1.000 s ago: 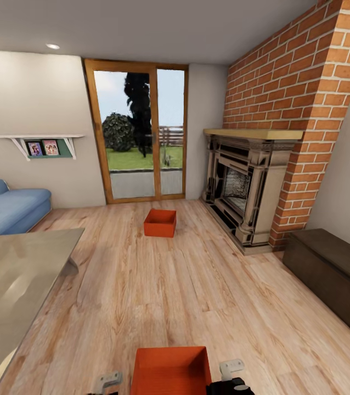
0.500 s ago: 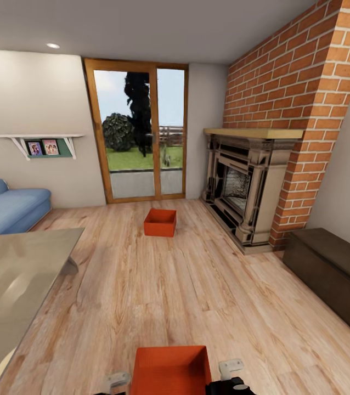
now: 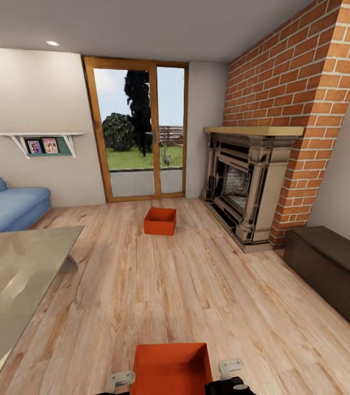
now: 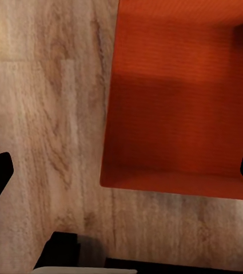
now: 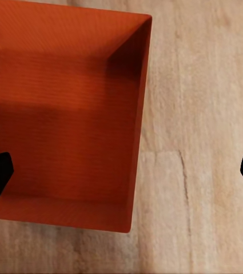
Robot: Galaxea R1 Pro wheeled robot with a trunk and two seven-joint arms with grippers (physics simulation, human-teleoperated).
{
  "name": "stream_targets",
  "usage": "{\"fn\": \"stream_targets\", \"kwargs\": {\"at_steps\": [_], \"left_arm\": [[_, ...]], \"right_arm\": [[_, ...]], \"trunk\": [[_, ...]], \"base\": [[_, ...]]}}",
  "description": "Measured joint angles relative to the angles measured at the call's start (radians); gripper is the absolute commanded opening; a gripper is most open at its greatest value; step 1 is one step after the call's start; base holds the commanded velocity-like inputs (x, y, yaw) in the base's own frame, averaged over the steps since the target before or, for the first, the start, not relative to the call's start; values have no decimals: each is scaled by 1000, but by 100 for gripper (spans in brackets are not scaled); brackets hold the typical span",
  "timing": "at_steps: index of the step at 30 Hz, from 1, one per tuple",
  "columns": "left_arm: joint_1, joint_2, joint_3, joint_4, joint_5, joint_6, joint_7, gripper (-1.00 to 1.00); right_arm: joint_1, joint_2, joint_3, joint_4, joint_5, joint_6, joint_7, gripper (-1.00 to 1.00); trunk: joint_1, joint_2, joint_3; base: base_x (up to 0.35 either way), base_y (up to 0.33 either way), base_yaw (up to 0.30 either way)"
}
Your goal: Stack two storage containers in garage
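Your left fingers (image 3: 120,379) have edged in toward the near bin (image 3: 170,368).
Both fingers spread, empty; straddle opposite walls evenly, right fingers (image 3: 231,367) at 3 o'clock.

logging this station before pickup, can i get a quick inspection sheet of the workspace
surface: light wood plank floor, both bins resting on it
job's things: near orange bin between the two grippers, open top, inside bare; far orange bin on the floor before the glass door
clutter: nothing seen
grippers: left gripper and right gripper both open, each above a side wall of the near bin, holding nothing
cables: nothing seen
surroundings: brick fireplace, blue sofa, glass-topped table, dark chest, wall shelf with photos
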Motion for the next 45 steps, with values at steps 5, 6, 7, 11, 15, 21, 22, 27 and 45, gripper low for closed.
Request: {"fn": "stream_targets", "kwargs": {"at_steps": [5, 6, 7, 11, 15, 21, 22, 27, 45], "left_arm": [[0, 1, -3, 0, 0, 0, -1, 100], [0, 2, -4, 1, 0, 0, -1, 100], [0, 2, -4, 1, 0, 0, -1, 100], [0, 3, -5, 4, -1, 0, -2, 100], [0, 5, -6, 8, -2, -1, -2, 100], [0, 9, -7, 10, -1, -2, -5, 100], [0, 10, -7, 11, -1, -2, -5, 100], [0, 11, -8, 11, -2, -2, -6, 100], [0, 11, -7, 8, -2, -2, -6, 100]], "right_arm": [[0, 0, 0, 0, 1, -3, 0, 100], [0, 0, 0, -1, 2, -4, 0, 100], [0, 0, 0, 0, 2, -4, -1, 100], [1, -1, 0, 0, 2, -6, -1, 100], [1, -1, 0, 0, 2, -5, -1, 100], [0, -1, 0, 0, 2, -3, -1, 100], [0, -1, 0, 0, 2, -3, -1, 100], [1, -1, 0, 0, 2, -4, 1, 100], [1, 0, 1, -3, 4, -10, -1, 100]], "trunk": [[19, -35, -16], [23, -42, -19], [27, -49, -22], [42, -77, -34], [58, -105, -47], [81, -147, -66], [84, -154, -69], [104, -189, -85], [134, -245, -110]], "base": [[0, 0, 0], [0, 0, 0], [0, 0, 0], [0, 0, 0], [0, 0, 0], [0, 0, 0], [0, 0, 0], [0, 0, 0], [0, 0, 0]]}}
